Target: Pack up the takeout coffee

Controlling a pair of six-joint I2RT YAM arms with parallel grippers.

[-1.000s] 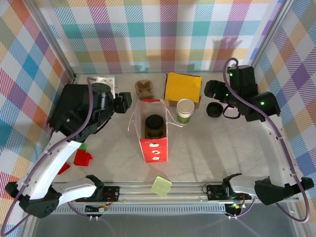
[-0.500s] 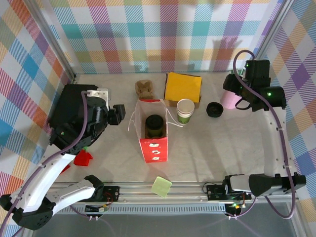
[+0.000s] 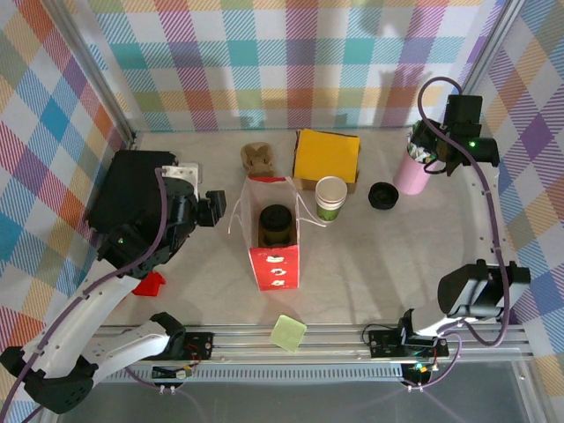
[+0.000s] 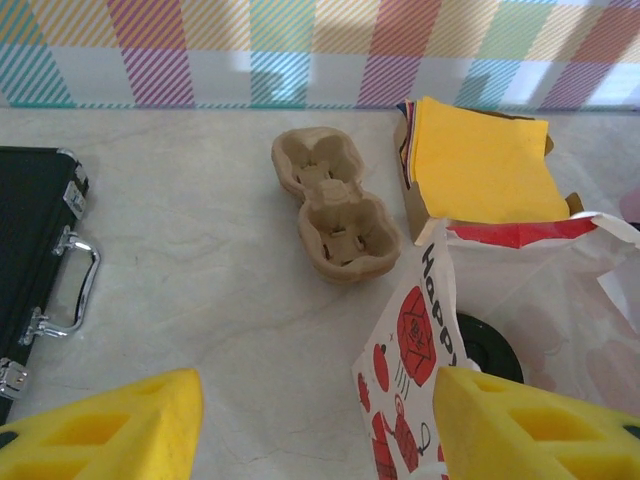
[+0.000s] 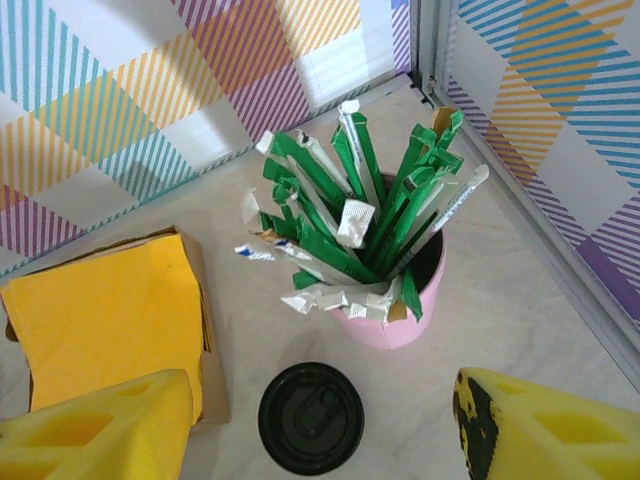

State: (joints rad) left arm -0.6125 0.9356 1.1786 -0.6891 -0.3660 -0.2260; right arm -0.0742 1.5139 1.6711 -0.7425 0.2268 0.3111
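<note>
The coffee cup (image 3: 331, 196) stands upright just right of the red bag (image 3: 274, 254), beside the yellow napkins (image 3: 326, 154). The left claw (image 4: 320, 425) hangs released and empty left of the bag. The right claw (image 5: 320, 432), also released, hangs above the pink cup (image 5: 388, 305) and black lid (image 5: 303, 402), far right.

Left claw (image 4: 315, 430) and right claw (image 5: 320, 430) gape open.

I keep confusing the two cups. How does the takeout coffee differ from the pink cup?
The takeout coffee is cream-rimmed with green sides; the pink cup is plain pink. Nothing sticks out of the takeout coffee; the pink cup bristles with green and white sticks. Both stand upright.
</note>
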